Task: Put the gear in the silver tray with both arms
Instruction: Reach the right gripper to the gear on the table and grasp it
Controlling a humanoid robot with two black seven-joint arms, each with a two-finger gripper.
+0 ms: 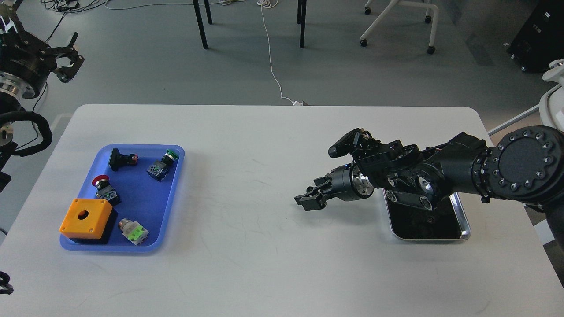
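The silver tray [463, 225] lies on the white table at the right, its far half hidden under my right arm. A small dark round piece [432, 219], perhaps the gear, shows on its dark bottom at the arm's edge; I cannot make it out clearly. My right gripper [309, 197] reaches left past the tray and hangs low over bare table, fingers apart and empty. My left gripper [67, 53] is at the far upper left, beyond the table's corner, claws spread and empty.
A blue plastic tray [176, 193] at the left holds an orange box [87, 219] with a hole and several push-button switches. The table's middle and front lie between the two trays. Chair and table legs and a white cable are on the floor behind.
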